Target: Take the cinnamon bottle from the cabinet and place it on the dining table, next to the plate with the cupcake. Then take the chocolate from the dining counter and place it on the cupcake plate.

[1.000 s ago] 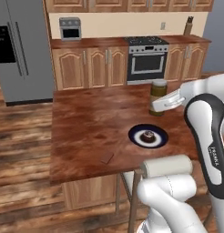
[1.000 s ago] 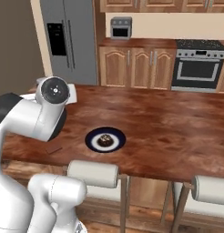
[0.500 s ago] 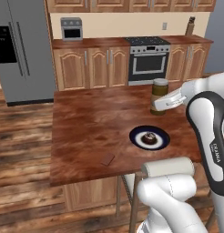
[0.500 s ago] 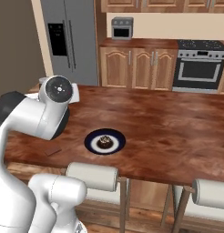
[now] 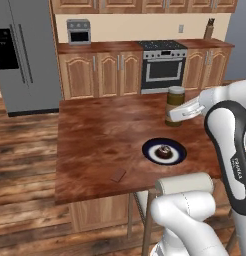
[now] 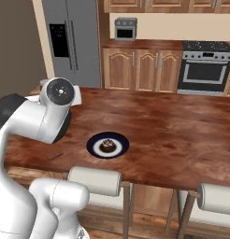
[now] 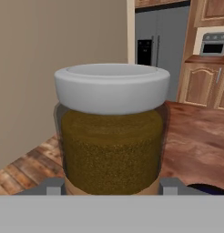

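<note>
pinching one cinnamon bottle [image 5: 175, 105], gripper [image 5: 173, 116] hovers beside one plate [image 5: 148, 148], one cupcake [image 5: 164, 150].

A brown cinnamon bottle [image 5: 175, 102] stands upright over the far right of the glossy reddish-brown dining table [image 5: 95, 135]. Nearer, a dark plate [image 5: 151, 149] holds 1 small cupcake [image 5: 164, 150]. A flat chocolate [image 5: 118, 175] bar lies near the front edge.
</note>
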